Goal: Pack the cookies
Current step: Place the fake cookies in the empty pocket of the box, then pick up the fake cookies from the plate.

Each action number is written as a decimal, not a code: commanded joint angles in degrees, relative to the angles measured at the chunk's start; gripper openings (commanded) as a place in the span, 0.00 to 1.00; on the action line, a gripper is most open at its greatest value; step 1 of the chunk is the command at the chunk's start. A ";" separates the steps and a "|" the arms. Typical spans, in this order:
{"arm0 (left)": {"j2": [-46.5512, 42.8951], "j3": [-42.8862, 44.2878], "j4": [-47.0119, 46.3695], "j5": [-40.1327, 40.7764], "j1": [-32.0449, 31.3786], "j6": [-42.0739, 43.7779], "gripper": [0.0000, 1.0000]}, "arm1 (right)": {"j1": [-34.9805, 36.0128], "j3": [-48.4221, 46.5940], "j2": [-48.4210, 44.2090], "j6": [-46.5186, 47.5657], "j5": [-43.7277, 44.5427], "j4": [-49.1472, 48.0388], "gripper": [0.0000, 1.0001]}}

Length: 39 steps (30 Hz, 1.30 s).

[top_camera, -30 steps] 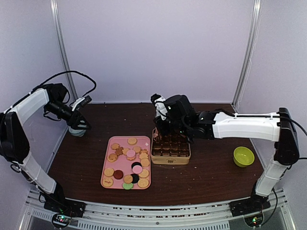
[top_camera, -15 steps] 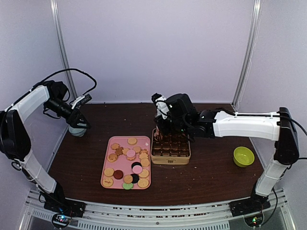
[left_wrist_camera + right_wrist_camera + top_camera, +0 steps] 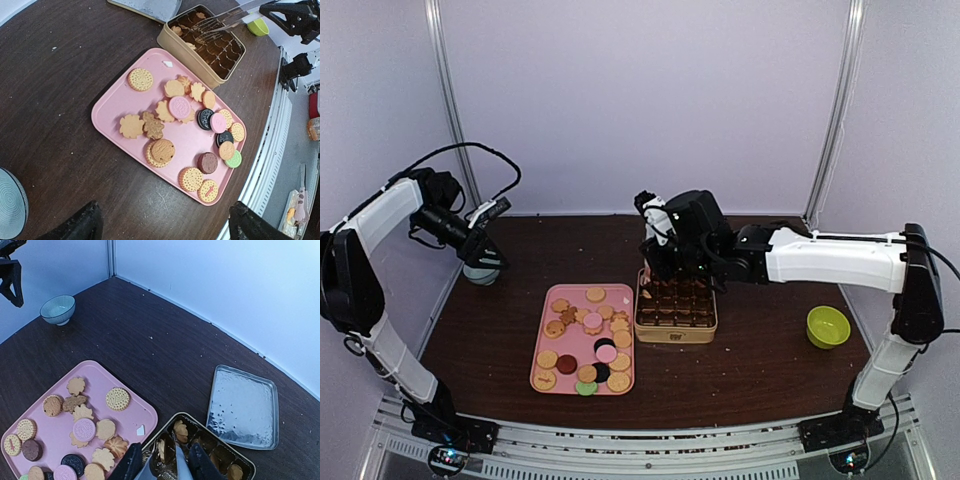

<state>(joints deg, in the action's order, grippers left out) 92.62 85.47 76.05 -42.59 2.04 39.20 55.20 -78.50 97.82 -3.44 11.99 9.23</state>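
Cookies (image 3: 179, 106) mostly on pink tray (image 3: 112, 107), bench (image 3: 750, 370) centre-left: round tan, pink, black, dark red and one green, plus flower-shaped ones. A few more already in paper cups of gold tin (image 3: 675, 330), along its far rows. Tin just beside tray at 3 o'clock, not quite touching.

Right end effector (image 3: 165, 465) hovering over tin's far-left corner. Fingers partly apart, pale shape between them; cannot tell if anything is clamped.

Silver lid (image 3: 242, 407) flat on bench at 1 o'clock from tin in right wrist view, right up against it. Green bowl (image 3: 828, 326) at 3 o'clock from tin, well apart.

Left end effector (image 3: 165, 220) out at 10 o'clock from tray, above grey-blue bowl (image 3: 57, 309). Fingers spread wide, nothing between them.
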 commanded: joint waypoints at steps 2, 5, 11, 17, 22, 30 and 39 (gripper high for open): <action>-0.59 1.38 0.93 -1.71 1.70 0.71 0.89 | -0.21 -3.49 -4.41 -0.29 1.30 -0.59 0.31; -0.63 1.62 0.87 -1.88 2.26 0.00 0.89 | 0.01 -4.17 -4.77 -0.53 0.26 -0.53 0.31; -0.64 0.58 0.47 -1.67 3.29 -0.93 0.88 | 2.63 -5.61 -2.82 -2.23 -1.84 -0.98 0.31; -1.17 -0.26 0.50 -1.91 3.79 -1.40 0.88 | 8.02 -9.46 2.76 -3.00 -1.66 -1.39 0.31; -1.91 -0.29 0.62 -2.30 3.78 -1.41 0.88 | 8.58 -13.32 8.21 -3.97 -1.51 -1.79 0.31; -4.21 -3.39 0.68 -2.76 3.83 -0.09 0.88 | 8.47 -20.44 15.12 -3.01 -2.09 -0.18 0.34; -5.42 -5.85 0.16 -2.73 3.82 0.66 0.88 | 8.35 -28.94 22.03 -3.04 -5.07 2.90 0.35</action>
<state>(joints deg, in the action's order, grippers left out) 88.47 80.88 76.53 -44.03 5.43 38.26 63.75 -104.68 118.48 -6.35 8.03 11.40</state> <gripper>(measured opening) 0.883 0.344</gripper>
